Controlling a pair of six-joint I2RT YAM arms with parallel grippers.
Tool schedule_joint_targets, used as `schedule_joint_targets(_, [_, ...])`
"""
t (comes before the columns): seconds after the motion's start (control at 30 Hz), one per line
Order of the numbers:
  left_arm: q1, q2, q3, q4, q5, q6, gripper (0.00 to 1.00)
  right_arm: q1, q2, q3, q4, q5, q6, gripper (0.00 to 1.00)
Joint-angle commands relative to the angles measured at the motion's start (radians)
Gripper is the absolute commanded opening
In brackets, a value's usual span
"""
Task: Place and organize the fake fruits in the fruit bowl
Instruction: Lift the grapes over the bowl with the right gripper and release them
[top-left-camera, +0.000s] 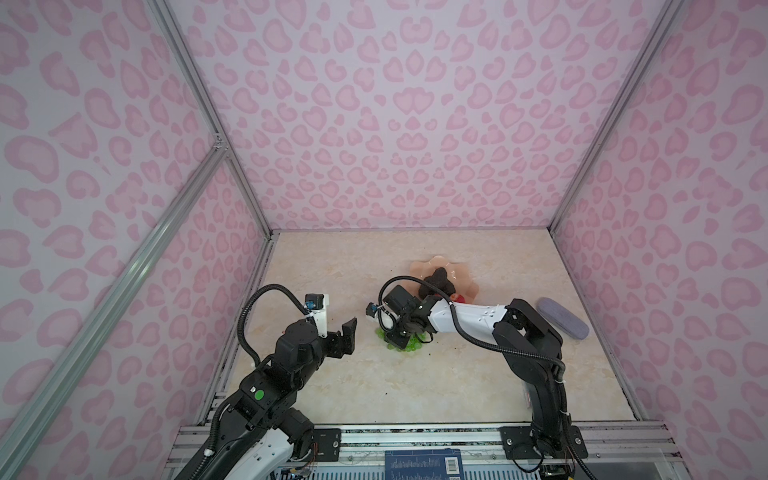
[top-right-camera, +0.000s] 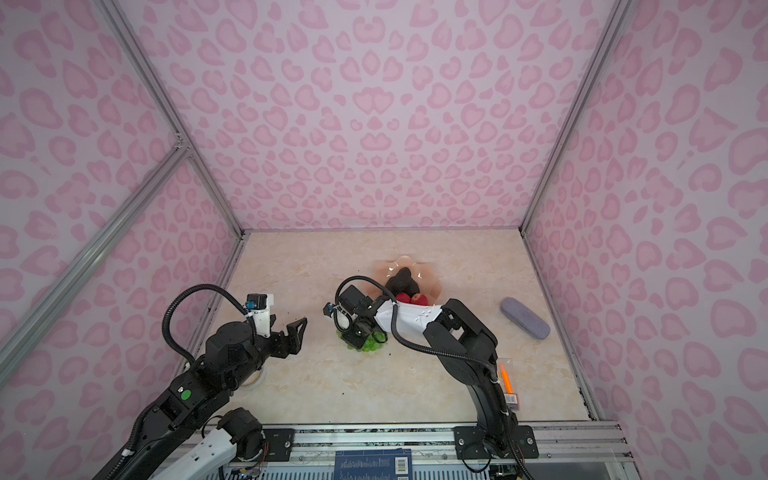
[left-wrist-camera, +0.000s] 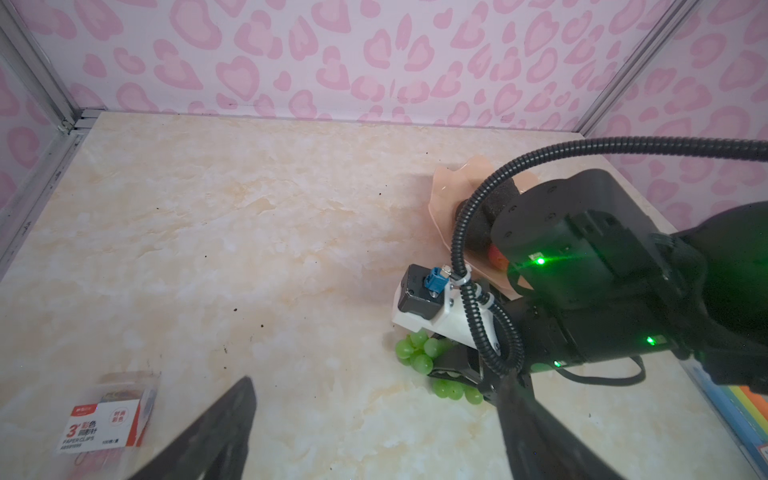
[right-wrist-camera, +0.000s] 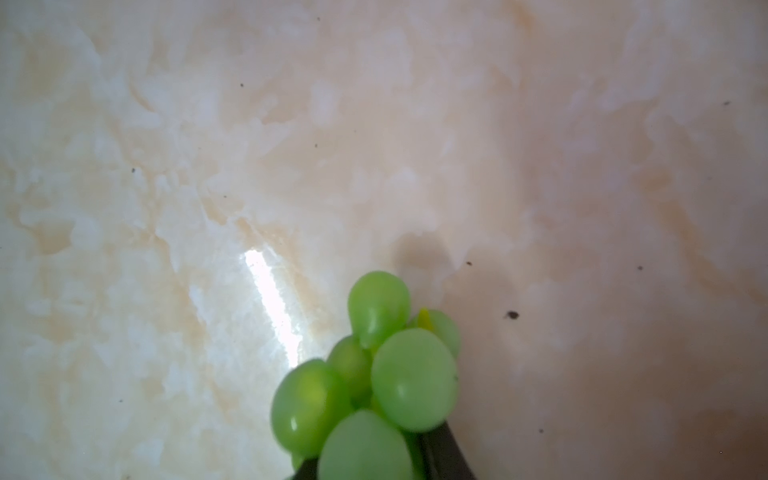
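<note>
1. Well left of the shallow peach-pink scalloped fruit bowl (top-left-camera: 432, 262), my left gripper (top-left-camera: 348, 332) is hanging with jaws spread wide, holding nothing.
2. Just near-left of the bowl, my right gripper (top-left-camera: 397, 341) is pinching the bunch of translucent green grapes (right-wrist-camera: 374, 374), jaws pressed together on it.
3. I am judging this the pickup. The next move is calling for a lift above the rim and a carry to free space beside the dark bumpy avocados (top-left-camera: 436, 282).
4. My forearm is covering the bowl's near edge and part of the red fruits (top-right-camera: 409, 298); whether the grapes are clearing the table I cannot tell.
</note>
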Motion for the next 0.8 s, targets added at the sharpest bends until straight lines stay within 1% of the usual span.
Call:
schedule_joint_targets(0.0, [0.001, -0.004, -0.001, 0.029, -0.004, 0.009, 0.91, 0.011, -0.036, -0.045, 0.148, -0.089, 0.194, 0.21])
schedule_joint_targets(0.13, [0.001, -0.022, -0.002, 0.032, -0.012, 0.009, 0.91, 0.012, -0.118, -0.134, 0.329, -0.100, 0.374, 0.19])
schedule_joint_targets(0.23, [0.001, -0.036, -0.004, 0.032, -0.018, 0.007, 0.91, 0.007, -0.184, -0.190, 0.433, -0.101, 0.477, 0.18])
schedule_joint_targets(0.37, [0.001, -0.049, -0.008, 0.035, -0.017, 0.007, 0.91, -0.004, -0.259, -0.206, 0.459, -0.097, 0.540, 0.18])
schedule_joint_targets(0.47, [0.001, -0.051, -0.007, 0.035, -0.014, 0.008, 0.91, -0.036, -0.319, -0.218, 0.482, -0.107, 0.586, 0.18])
schedule_joint_targets(0.67, [0.001, -0.051, -0.008, 0.041, -0.008, 0.007, 0.91, -0.136, -0.432, -0.258, 0.528, -0.142, 0.642, 0.20])
schedule_joint_targets(0.77, [0.001, -0.048, -0.008, 0.041, -0.003, 0.006, 0.91, -0.188, -0.481, -0.315, 0.587, -0.127, 0.650, 0.20])
